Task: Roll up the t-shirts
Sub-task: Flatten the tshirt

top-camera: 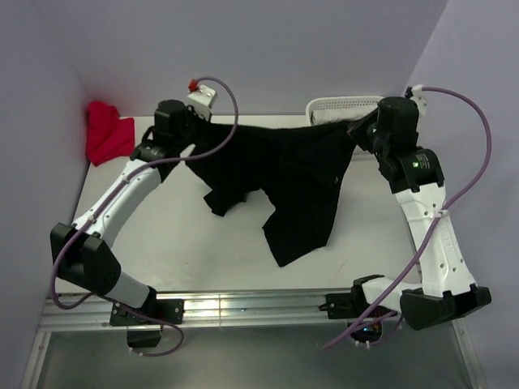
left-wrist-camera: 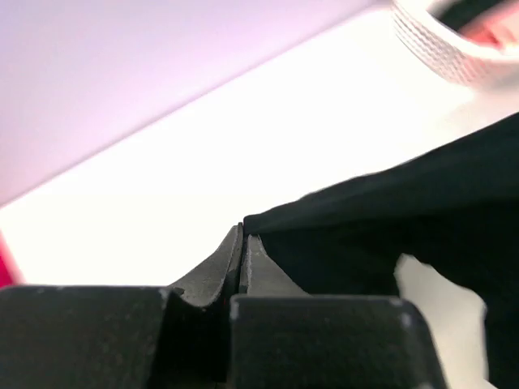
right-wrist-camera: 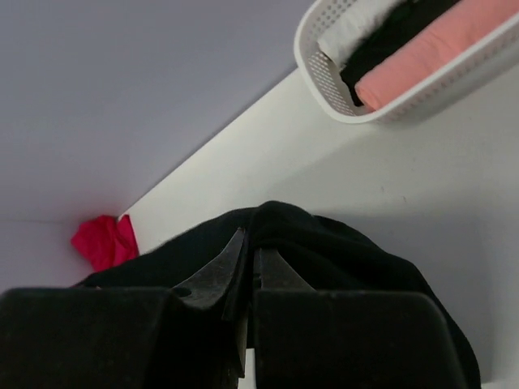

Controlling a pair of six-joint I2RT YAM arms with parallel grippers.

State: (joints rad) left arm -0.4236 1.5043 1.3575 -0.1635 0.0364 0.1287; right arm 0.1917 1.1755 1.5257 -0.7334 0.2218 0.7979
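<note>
Top view: high at near edge, looking down over whole desk [top-camera: 186, 243]. Wrist views: close behind own fingers [left-wrist-camera: 219, 267], facing far, sharing the basket [right-wrist-camera: 324, 89].

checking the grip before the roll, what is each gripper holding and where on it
Both hold the black t-shirt: the left gripper is shut on the left end of its far edge, the right gripper on the right end.

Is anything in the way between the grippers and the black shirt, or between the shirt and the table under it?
Nothing visible. The left gripper and right gripper are both shut on the black shirt. The basket and red cloth sit at the far corners of the table, clear of the spot under it.
</note>
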